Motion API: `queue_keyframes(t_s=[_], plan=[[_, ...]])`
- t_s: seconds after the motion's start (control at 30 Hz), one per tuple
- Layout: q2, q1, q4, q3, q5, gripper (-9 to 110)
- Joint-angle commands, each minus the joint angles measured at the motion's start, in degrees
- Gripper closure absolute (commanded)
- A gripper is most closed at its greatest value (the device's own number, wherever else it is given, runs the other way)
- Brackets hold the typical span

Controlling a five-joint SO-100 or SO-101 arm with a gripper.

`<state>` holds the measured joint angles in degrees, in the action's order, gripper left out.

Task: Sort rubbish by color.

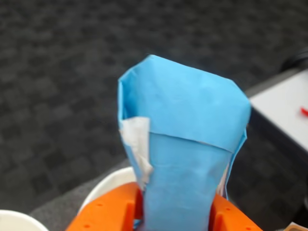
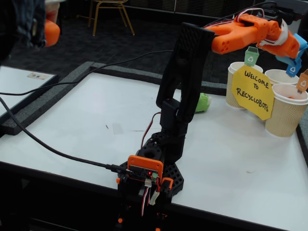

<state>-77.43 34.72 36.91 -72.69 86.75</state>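
My orange gripper (image 1: 173, 219) is shut on the blue paper wad (image 1: 183, 120), which has a white tape patch and fills the middle of the wrist view. In the fixed view the gripper (image 2: 294, 50) is stretched out high at the far right, holding the blue wad (image 2: 301, 47) above the cup with the blue flag (image 2: 281, 77). The green wad (image 2: 203, 102) lies on the white table behind the arm. The orange wad is in the cup with the orange flag.
Three beige ribbed cups stand at the right: green flag (image 2: 237, 84), blue flag, orange flag (image 2: 288, 113). A yellow sign (image 2: 252, 91) leans in front of them. A white cup rim (image 1: 103, 187) shows below the gripper. A black cable (image 2: 57, 151) crosses the table (image 2: 96, 125).
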Motion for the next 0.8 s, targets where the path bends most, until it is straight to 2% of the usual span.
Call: queue_keyframes(t_s=[0.0, 0.17, 0.4, 0.63, 0.7, 0.77], plan=[[-2.0, 2.0, -3.1, 7.9, 1.7, 100], [-1.7, 2.3, -3.1, 7.4, 1.7, 81], [-1.6, 2.6, -3.1, 7.0, 1.7, 74], [-1.6, 2.7, -3.1, 7.0, 1.7, 75], [-1.7, 2.7, -3.1, 7.0, 1.7, 79], [-2.0, 2.7, -3.0, 7.0, 1.7, 91]])
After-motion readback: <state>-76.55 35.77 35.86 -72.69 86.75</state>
